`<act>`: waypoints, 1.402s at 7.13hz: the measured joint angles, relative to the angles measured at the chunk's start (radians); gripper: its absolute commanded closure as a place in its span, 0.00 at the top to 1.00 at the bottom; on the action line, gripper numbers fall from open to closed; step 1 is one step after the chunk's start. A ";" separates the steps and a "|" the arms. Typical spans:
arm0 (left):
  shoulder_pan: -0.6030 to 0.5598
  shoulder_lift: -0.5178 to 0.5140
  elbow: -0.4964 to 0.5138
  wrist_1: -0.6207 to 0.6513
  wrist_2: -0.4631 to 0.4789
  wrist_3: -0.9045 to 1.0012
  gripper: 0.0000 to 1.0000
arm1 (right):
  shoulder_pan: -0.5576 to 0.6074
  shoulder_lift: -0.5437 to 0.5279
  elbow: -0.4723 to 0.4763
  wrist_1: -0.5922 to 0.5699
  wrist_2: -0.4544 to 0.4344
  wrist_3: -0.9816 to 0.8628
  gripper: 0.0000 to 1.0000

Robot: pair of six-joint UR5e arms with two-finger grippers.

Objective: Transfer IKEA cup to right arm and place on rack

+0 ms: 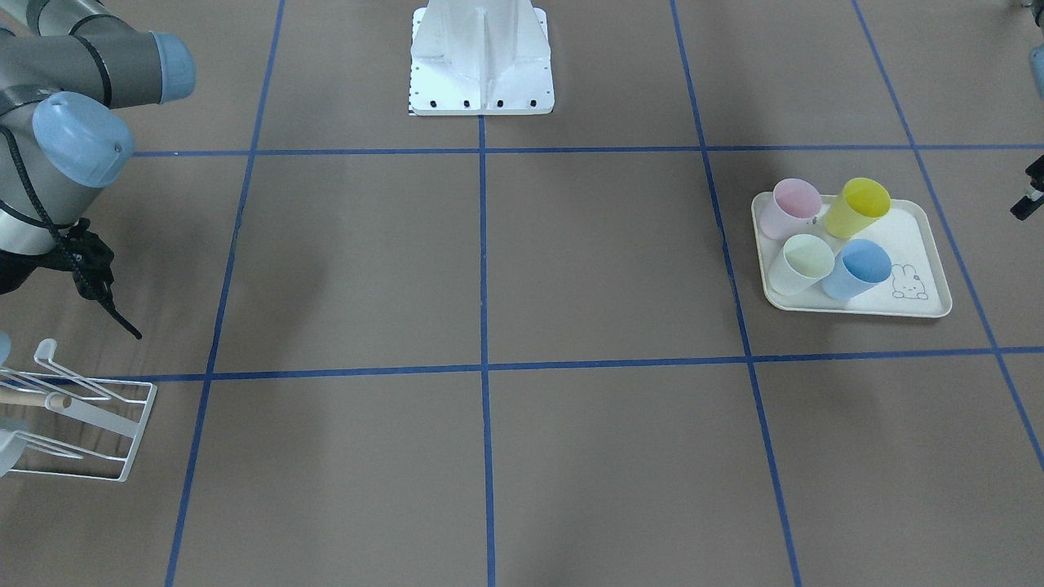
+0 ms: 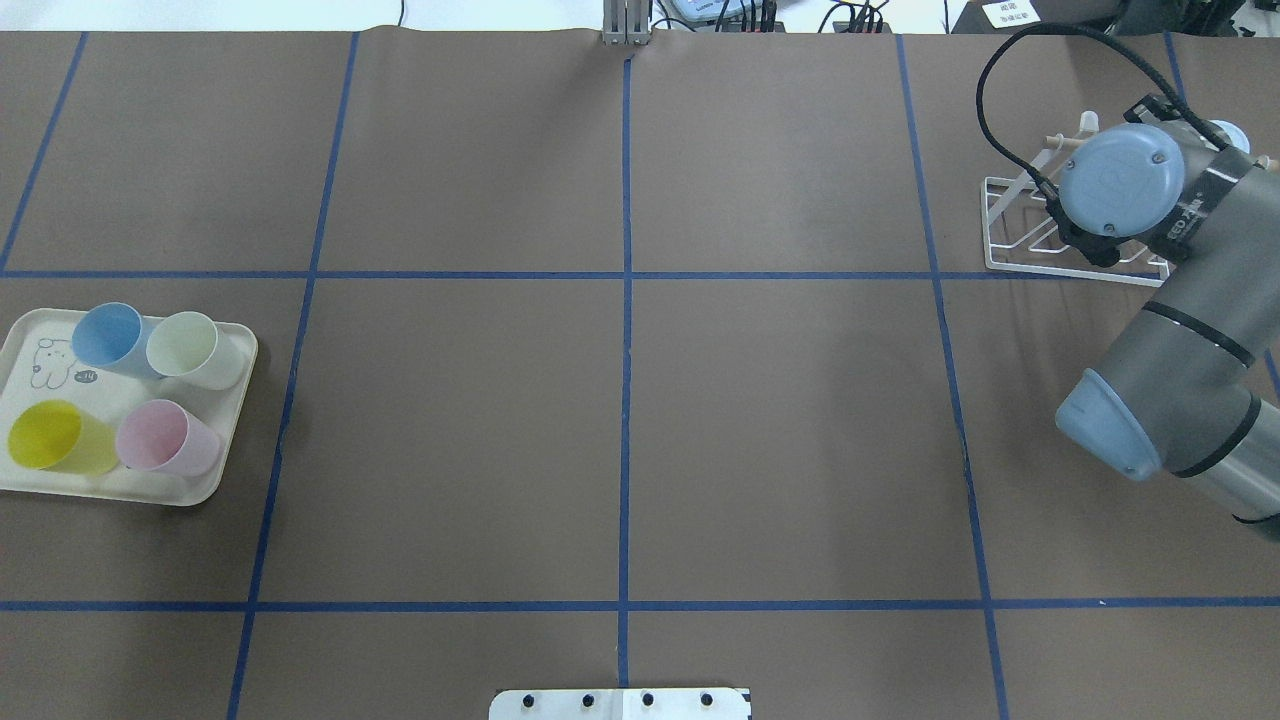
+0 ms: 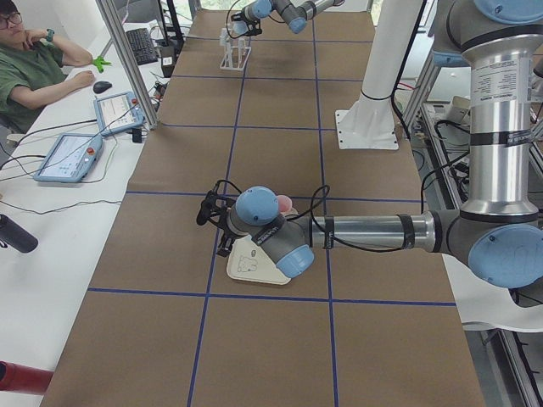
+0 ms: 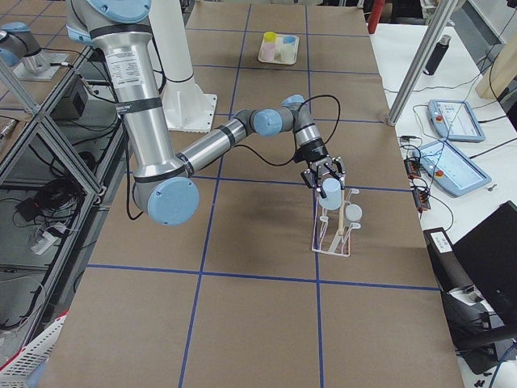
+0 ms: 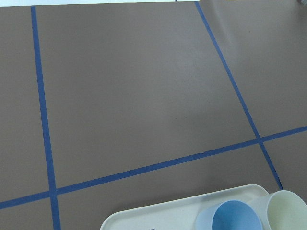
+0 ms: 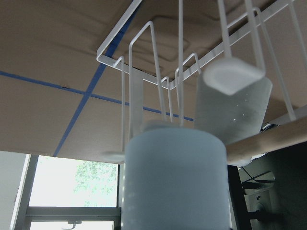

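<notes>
My right gripper [image 4: 327, 179] holds a pale blue cup [image 4: 331, 189] upside down over the white wire rack [image 4: 331, 242] at the table's right end. In the right wrist view the cup [image 6: 175, 177] fills the foreground, with the rack's prongs [image 6: 139, 57] and wooden rod just beyond; the fingers do not show. A white cup [image 6: 235, 108] hangs on a prong. My left gripper [image 3: 206, 212] hovers beside the cream tray [image 2: 190, 480]; it is open. The tray holds pink [image 1: 789, 204], yellow [image 1: 856, 205], pale green [image 1: 803, 261] and blue [image 1: 858, 267] cups.
The white robot pedestal [image 1: 481, 65] stands at the table's near middle. Blue tape lines grid the brown table. An operator [image 3: 25, 68] sits at a side bench with tablets [image 3: 68, 157]. A dark bottle [image 4: 436, 52] stands on the bench.
</notes>
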 measured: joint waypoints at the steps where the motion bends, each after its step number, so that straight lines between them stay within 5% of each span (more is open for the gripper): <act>1: 0.000 0.000 0.000 0.000 0.000 0.000 1.00 | 0.000 0.001 0.008 0.000 0.010 -0.001 0.59; 8: 0.001 0.000 0.000 0.000 0.000 -0.001 1.00 | 0.003 -0.025 0.024 -0.001 0.095 -0.007 0.59; 9: 0.001 0.000 0.000 0.000 0.001 -0.001 1.00 | 0.002 -0.023 0.019 -0.001 0.094 -0.010 0.63; 10: 0.002 -0.001 0.000 0.001 0.001 -0.002 1.00 | 0.001 -0.021 0.015 0.000 0.094 -0.012 0.82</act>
